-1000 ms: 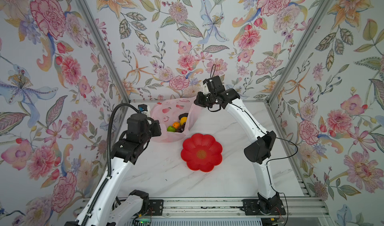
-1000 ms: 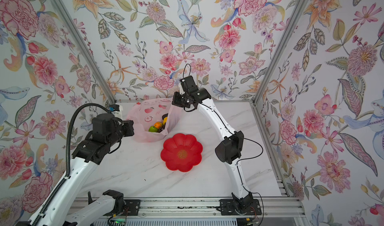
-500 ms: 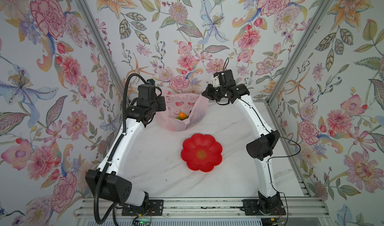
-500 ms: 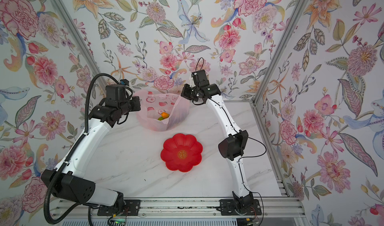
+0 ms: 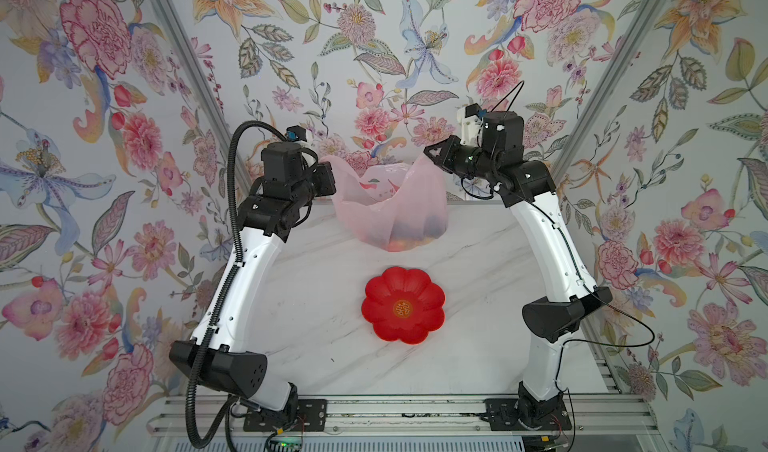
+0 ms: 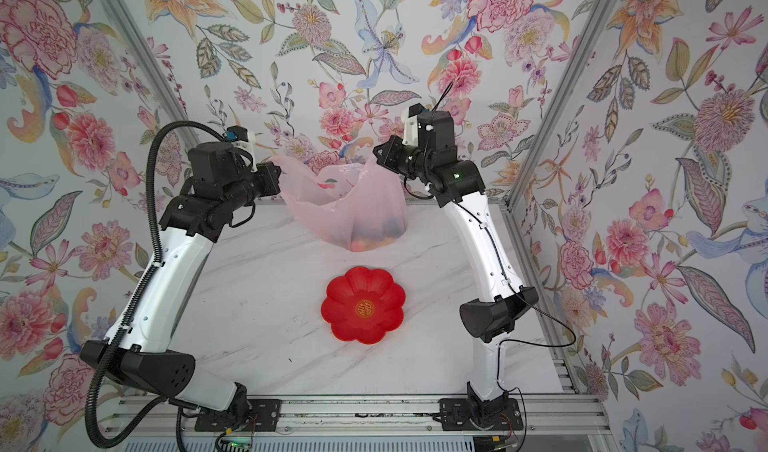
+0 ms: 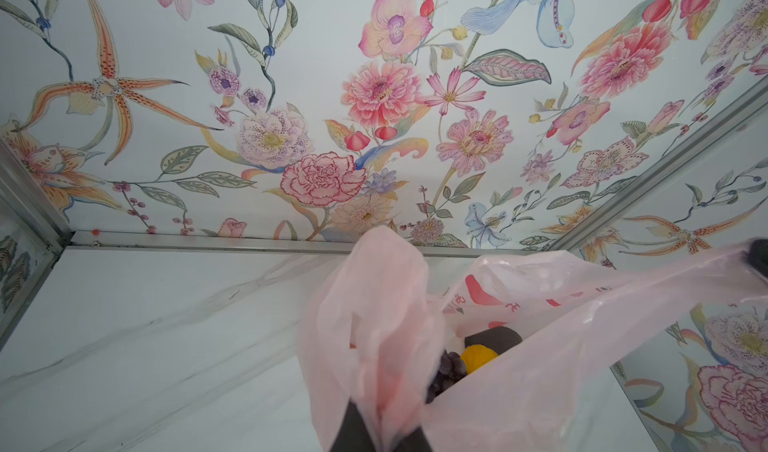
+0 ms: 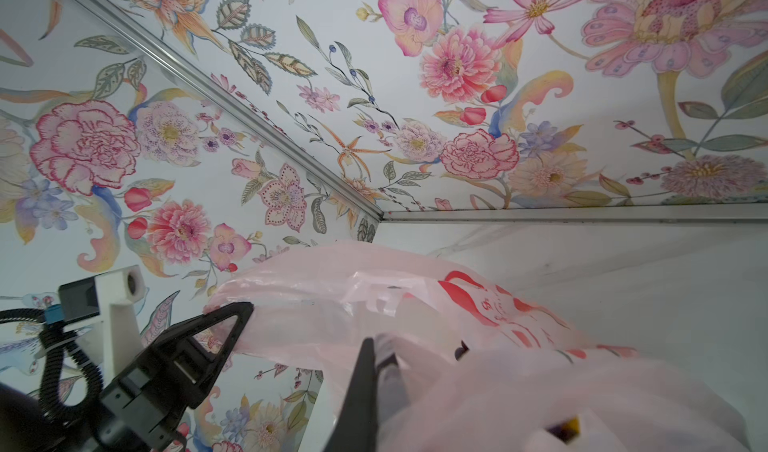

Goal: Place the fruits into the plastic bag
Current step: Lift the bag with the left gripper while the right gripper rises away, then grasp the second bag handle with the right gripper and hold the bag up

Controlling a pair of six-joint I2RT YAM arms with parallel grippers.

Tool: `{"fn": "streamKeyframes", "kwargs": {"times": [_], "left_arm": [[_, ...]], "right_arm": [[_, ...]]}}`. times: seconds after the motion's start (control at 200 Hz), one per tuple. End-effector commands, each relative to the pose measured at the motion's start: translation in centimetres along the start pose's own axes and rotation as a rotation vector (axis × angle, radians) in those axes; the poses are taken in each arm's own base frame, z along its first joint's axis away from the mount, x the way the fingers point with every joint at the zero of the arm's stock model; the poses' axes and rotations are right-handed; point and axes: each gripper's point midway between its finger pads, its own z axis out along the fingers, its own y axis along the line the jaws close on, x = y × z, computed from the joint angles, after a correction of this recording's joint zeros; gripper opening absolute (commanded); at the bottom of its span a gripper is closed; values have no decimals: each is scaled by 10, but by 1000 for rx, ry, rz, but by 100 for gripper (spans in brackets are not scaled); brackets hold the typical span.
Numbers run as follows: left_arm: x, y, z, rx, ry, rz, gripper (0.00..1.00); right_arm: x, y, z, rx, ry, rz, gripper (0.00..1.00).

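Toward the back of the marble table (image 5: 316, 296), the plastic bag (image 5: 390, 208) hangs stretched between the two arms. Its mouth is pulled wide and its belly sags close to the tabletop; whether the bottom touches the marble cannot be told. Through the pink film in both top views the fruits (image 5: 409, 241) show only as blurred orange and dark smudges at the bottom, too veiled to count.

The left wrist view looks into the mouth. It shows a dark purple grape bunch (image 7: 451, 366), a yellow fruit (image 7: 478, 356) and a blackish shape (image 7: 492, 337) that is hard to identify; folds cover the rest.

The left gripper (image 5: 323, 163) is pinched tight on the bag's left rim, its tips swallowed by plastic in the left wrist view. The right gripper (image 5: 428, 151) is likewise clamped on the right rim. In the right wrist view, film bunches over its fingers (image 8: 361, 387) and the bag's lower part runs out of frame.

Nearer the front, apart from the bag, lies the red flower-shaped plate (image 5: 424, 292) with a gold emblem at its centre.
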Motion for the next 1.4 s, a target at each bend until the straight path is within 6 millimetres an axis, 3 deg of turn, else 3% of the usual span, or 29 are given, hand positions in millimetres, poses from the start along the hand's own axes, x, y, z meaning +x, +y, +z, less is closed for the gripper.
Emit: {"fn": "streamKeyframes", "kwargs": {"times": [0.0, 0.11, 0.26, 0.43, 0.571, 0.721, 0.916, 0.936, 1.046, 1.186, 1.221, 1.396], "left_arm": [[2, -17, 22, 93, 19, -42, 0], [-25, -27, 14, 124, -66, -50, 0], [-42, -55, 11, 232, -109, -79, 0], [-29, -105, 13, 350, -85, -65, 0], [-17, -124, 6, 398, -85, -57, 0], [8, -116, 14, 385, -34, -65, 0], [61, -103, 32, 386, 64, -116, 0], [56, -105, 20, 405, 43, -125, 0], [70, -101, 12, 425, 43, -165, 0], [83, -97, 2, 430, 53, -169, 0], [84, -96, -2, 433, 50, -168, 0], [92, -91, -14, 428, 44, -155, 3]], "right_arm": [[2, -6, 16, -20, 12, 4, 0], [-16, 5, 3, -35, -53, -32, 0], [-27, 21, -3, -97, -89, -43, 0], [-13, 45, 14, -210, -46, -21, 0], [13, 63, 36, -289, 29, 12, 0], [39, 70, 55, -298, 88, 16, 0], [95, 52, 78, -231, 228, 29, 0], [100, 51, 80, -225, 238, 30, 0], [119, 50, 79, -201, 268, 12, 0], [129, 39, 73, -164, 288, 19, 1], [143, 49, 72, -174, 310, 11, 3], [149, 47, 66, -164, 310, 14, 17]]}}
